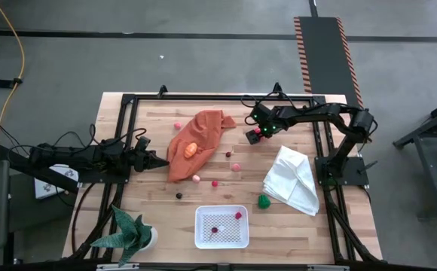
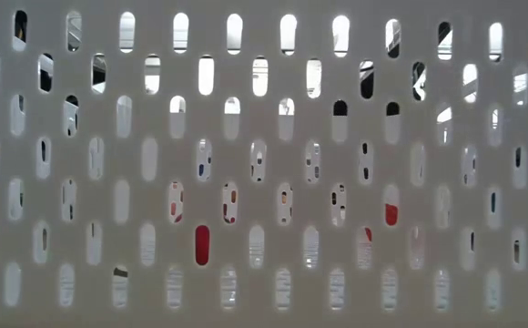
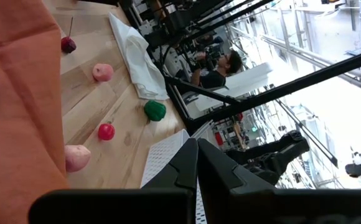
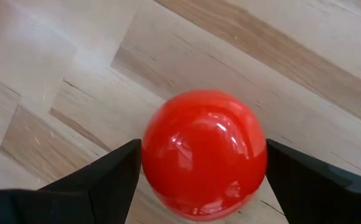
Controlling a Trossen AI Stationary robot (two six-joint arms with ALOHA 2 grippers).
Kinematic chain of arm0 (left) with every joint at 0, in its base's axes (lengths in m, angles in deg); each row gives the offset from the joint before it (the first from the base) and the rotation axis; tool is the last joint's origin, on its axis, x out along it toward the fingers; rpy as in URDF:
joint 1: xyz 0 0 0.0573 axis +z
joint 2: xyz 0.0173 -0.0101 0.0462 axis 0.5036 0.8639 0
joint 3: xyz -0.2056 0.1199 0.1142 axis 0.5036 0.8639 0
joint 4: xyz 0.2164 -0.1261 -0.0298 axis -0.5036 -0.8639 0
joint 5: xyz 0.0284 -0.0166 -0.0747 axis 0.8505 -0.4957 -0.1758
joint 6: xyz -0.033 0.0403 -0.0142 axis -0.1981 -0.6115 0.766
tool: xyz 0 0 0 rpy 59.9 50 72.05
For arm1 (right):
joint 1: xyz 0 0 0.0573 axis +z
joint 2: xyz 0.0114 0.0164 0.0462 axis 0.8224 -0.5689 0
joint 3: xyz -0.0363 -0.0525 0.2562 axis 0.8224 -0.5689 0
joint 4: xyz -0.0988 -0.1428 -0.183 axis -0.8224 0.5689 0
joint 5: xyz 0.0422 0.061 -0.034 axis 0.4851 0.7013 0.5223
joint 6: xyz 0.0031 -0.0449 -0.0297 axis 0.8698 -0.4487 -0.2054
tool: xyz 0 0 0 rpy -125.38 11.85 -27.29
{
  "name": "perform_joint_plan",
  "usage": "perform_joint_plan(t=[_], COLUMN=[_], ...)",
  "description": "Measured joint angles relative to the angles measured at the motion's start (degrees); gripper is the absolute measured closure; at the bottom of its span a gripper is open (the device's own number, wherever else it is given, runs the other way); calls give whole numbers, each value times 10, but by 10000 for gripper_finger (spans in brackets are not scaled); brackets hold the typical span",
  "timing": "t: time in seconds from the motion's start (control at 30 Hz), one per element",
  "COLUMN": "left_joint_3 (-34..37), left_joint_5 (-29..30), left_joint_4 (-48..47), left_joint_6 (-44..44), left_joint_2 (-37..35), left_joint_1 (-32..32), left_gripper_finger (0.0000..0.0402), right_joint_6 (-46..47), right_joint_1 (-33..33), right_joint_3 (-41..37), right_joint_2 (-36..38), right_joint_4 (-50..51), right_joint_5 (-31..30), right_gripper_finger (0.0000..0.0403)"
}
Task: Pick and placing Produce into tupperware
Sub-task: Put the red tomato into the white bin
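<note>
Right hand (image 1: 255,135) is at the far side of the worktop (image 1: 324,226), low over the wood, just right of the orange cloth (image 1: 196,139). Wrist view: fingers (image 4: 99,180) spread wide with a glossy red ball (image 4: 204,152) sitting between them; each finger looks to be right at the ball's side, can't tell if they actually touch. Ball rests on the wood.

Left hand (image 1: 160,162) is at the left edge of the orange cloth, fingers (image 3: 187,165) pressed together, nothing in them.

Tupperware (image 1: 221,226) sits at the near edge, centre, with two small red pieces inside (image 1: 238,215). It stands well apart from both hands.

Loose produce on the worktop: orange piece (image 1: 191,149) on top of the cloth, pink piece (image 1: 196,178) at the cloth's near end, pink piece (image 1: 236,166) and red piece (image 1: 213,182) between cloth and tupperware, dark berry (image 1: 178,195), green piece (image 1: 264,201) by the white cloth (image 1: 294,179).

Potted plant (image 1: 132,233) sits at the near left corner. Low view is blocked by the tupperware's perforated wall (image 2: 264,164). A person (image 3: 221,67) shows in the room behind.
</note>
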Motion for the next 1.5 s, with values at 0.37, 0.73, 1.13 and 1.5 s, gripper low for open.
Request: perform_joint_plan(t=[0.37,0.73,1.13,1.5], left_joint_3=[0,0,0,0], left_joint_5=[0,0,0,0], left_joint_4=[0,0,0,0], left_joint_6=[0,0,0,0], left_joint_2=[0,0,0,0], left_joint_1=[0,0,0,0], left_gripper_finger=[401,401,401,401], right_joint_6=[4,5,10,-34], right_joint_1=[0,0,0,0], right_joint_3=[0,-1,23,158], right_joint_2=[0,0,-1,0], right_joint_4=[-1,1,-2,75], right_joint_5=[-5,-7,5,6], right_gripper_finger=[91,142,152,153])
